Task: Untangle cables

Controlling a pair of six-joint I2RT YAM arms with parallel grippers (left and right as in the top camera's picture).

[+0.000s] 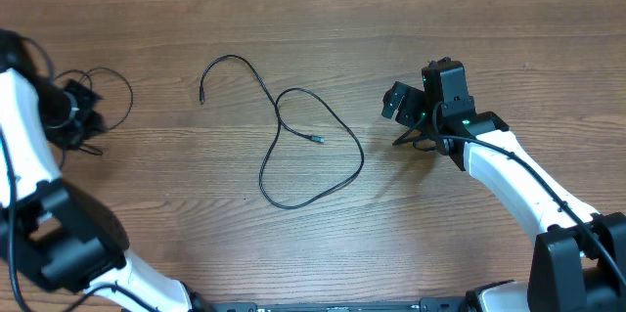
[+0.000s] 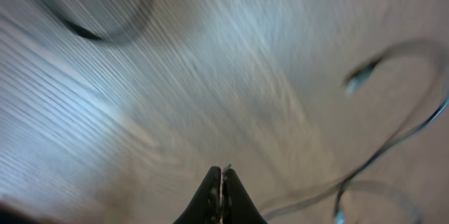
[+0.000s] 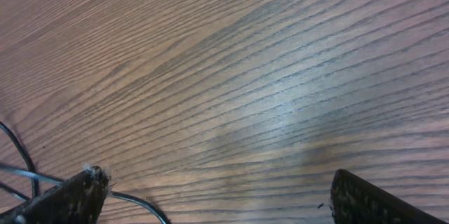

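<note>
One thin black cable (image 1: 293,136) lies in a loose loop on the middle of the wooden table, its two small plug ends free. A second black cable (image 1: 110,97) lies looped at the far left, beside my left gripper (image 1: 80,114). In the blurred left wrist view the left gripper's fingers (image 2: 222,182) are pressed together, with cable loops (image 2: 393,136) on the wood beyond them; I see no cable between the jaws. My right gripper (image 1: 411,134) hovers right of the middle cable. Its fingers (image 3: 217,196) are wide apart and empty, with a cable strand (image 3: 137,201) by the left finger.
The wooden table (image 1: 323,19) stretches back bare of objects. Both white arms reach in from the front edge, the left one (image 1: 29,165) along the left side, the right one (image 1: 518,180) at the right.
</note>
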